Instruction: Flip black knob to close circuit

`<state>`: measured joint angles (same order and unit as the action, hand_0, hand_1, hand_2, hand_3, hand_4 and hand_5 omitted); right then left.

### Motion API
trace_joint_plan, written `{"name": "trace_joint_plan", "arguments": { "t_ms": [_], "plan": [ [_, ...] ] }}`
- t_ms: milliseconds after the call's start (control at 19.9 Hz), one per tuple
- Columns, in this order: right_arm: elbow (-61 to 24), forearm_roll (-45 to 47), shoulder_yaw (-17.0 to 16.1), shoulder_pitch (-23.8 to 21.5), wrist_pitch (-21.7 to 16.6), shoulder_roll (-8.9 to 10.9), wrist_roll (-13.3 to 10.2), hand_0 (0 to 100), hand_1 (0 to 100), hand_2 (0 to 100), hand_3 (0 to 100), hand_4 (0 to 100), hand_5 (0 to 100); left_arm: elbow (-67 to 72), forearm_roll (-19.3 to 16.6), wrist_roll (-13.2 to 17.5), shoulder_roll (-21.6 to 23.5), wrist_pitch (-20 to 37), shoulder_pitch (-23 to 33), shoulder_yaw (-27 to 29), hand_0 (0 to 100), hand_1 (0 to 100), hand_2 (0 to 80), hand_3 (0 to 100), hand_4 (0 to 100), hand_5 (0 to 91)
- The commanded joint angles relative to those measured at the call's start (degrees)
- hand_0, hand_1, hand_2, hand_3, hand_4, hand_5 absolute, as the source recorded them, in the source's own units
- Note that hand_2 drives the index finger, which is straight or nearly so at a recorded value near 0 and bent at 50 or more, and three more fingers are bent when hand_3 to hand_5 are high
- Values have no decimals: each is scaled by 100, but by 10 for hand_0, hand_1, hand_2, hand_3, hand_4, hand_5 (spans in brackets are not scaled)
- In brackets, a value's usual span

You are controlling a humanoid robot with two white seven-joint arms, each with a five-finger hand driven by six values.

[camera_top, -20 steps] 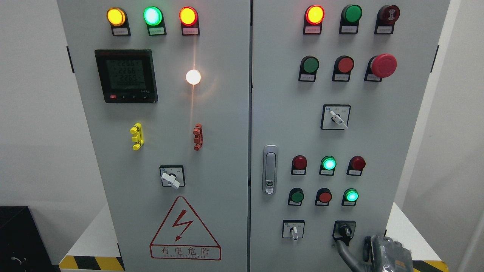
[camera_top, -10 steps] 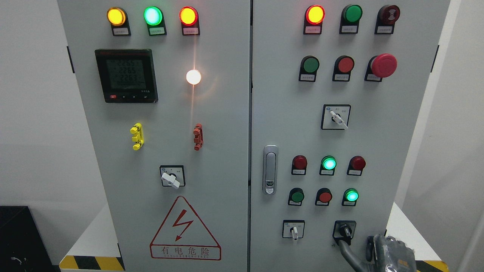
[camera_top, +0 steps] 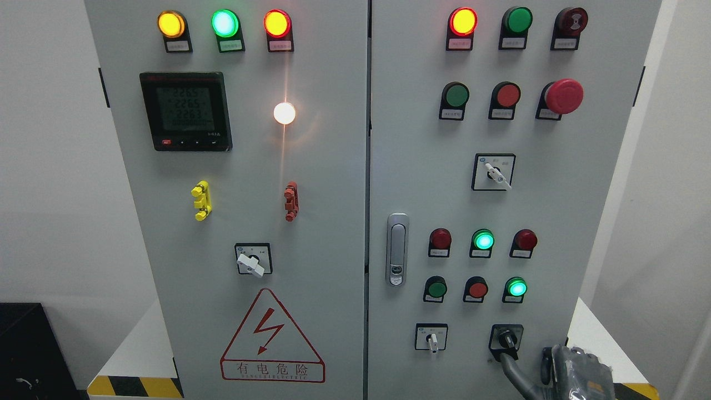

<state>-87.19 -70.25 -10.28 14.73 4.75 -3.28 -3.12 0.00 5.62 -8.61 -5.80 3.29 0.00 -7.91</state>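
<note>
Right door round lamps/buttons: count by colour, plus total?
Right door, counting round caps only, the rotary switches left out:
Red: 7, including the big mushroom button, the lit top-left lamp and the dark top-right one
Green: 5, two of them lit
Total: 12

Base: white platform point(camera_top: 591, 328), black-and-yellow striped front edge point(camera_top: 133, 386).
On it: grey cabinet point(camera_top: 333, 183), upright, two doors.
Beside, left: black box point(camera_top: 28, 350), lower corner.
</note>
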Motion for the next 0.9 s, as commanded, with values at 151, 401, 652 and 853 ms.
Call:
{"name": "trace_joint_plan", "arguments": {
  "t_ms": [151,401,652,853],
  "plan": [
    [9,3,-53,12,8,21,-13,0,0,861,1000,990,1000,-167,0,0,0,-3,132,0,120,556,0,0,0,0],
    [9,21,-62,47,8,30,-13,0,0,860,1000,990,1000,-167,0,0,0,-3,132,0,120,556,0,0,0,0],
    [9,47,-132,65,0,30,-13,0,0,860,1000,989,1000,-167,0,0,0,-3,132,0,120,556,0,0,0,0],
    [18,64,-141,65,-9,30,-13,0,0,859,1000,989,1000,-167,0,0,0,-3,132,0,120,556,0,0,0,0]
  ]
}}
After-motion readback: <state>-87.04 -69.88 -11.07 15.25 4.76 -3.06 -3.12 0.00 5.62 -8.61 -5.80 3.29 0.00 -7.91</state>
